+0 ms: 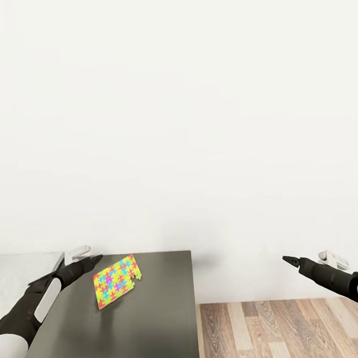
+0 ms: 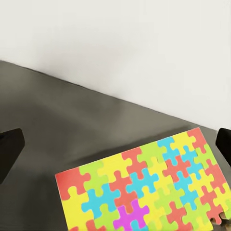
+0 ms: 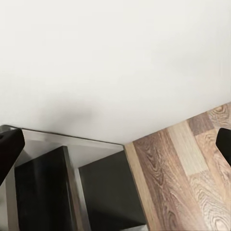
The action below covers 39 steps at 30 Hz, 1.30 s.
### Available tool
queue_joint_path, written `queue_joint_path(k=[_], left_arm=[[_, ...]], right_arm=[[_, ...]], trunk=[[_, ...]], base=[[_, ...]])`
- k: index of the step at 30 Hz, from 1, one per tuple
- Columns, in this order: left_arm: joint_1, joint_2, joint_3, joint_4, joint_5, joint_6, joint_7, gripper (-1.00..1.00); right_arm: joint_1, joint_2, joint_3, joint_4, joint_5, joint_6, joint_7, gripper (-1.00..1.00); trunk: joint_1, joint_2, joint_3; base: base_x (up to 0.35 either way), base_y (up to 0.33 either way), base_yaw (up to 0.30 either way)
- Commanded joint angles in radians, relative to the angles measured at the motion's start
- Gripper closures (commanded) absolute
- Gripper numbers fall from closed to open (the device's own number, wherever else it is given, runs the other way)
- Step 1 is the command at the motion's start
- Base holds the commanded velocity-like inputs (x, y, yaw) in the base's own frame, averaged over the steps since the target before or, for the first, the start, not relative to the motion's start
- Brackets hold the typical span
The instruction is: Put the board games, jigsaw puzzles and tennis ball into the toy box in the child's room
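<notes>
A jigsaw puzzle [image 1: 117, 280], a thin sheet of red, yellow, green, blue and pink pieces, lies on a dark grey top [image 1: 153, 322]. My left gripper [image 1: 95, 259] hovers just left of its far corner, apart from it. In the left wrist view the puzzle [image 2: 149, 187] lies ahead of the left gripper [image 2: 115, 149], whose dark fingers [image 2: 9, 151] stand wide apart and open. My right gripper [image 1: 286, 259] hangs over the wood floor, open and empty, its fingers [image 3: 9, 149] spread in the right wrist view. The toy box, board games and tennis ball are out of view.
A white wall [image 1: 195, 118] stands close behind the dark top. A pale grey surface [image 1: 24, 268] adjoins the dark top at the left. Wood plank floor [image 1: 279, 333] lies to the right of the dark top's edge. Dark shelving [image 3: 96, 192] shows in the right wrist view.
</notes>
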<state>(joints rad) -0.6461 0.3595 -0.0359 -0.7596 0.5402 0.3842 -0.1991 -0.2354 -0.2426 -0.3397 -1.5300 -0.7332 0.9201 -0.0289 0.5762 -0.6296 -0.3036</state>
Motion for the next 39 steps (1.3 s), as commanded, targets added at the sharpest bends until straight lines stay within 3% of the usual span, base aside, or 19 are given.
queue_joint_path(k=[1, 27, 39], left_arm=[[0.0, 0.001, -0.002, -0.001, 0.008, 0.003, 0.001, -1.0], [0.0, 0.0, -0.009, -0.001, 0.007, -0.001, -0.013, -1.0], [0.002, 0.0, -0.011, -0.003, 0.014, -0.067, -0.016, -1.0]], right_arm=[[-0.001, 0.0, -0.001, -0.001, -0.005, 0.005, -0.003, -1.0], [-0.001, 0.002, -0.001, -0.001, -0.005, 0.005, -0.002, -1.0], [-0.001, 0.002, -0.001, -0.001, -0.005, 0.005, -0.002, -1.0]], trunk=[[0.0, -0.001, -0.003], [0.0, -0.001, -0.046], [0.0, -0.001, -0.066]], base=[[0.0, 0.0, 0.0], [0.0, 0.0, 0.0], [0.0, 0.0, 0.0]])
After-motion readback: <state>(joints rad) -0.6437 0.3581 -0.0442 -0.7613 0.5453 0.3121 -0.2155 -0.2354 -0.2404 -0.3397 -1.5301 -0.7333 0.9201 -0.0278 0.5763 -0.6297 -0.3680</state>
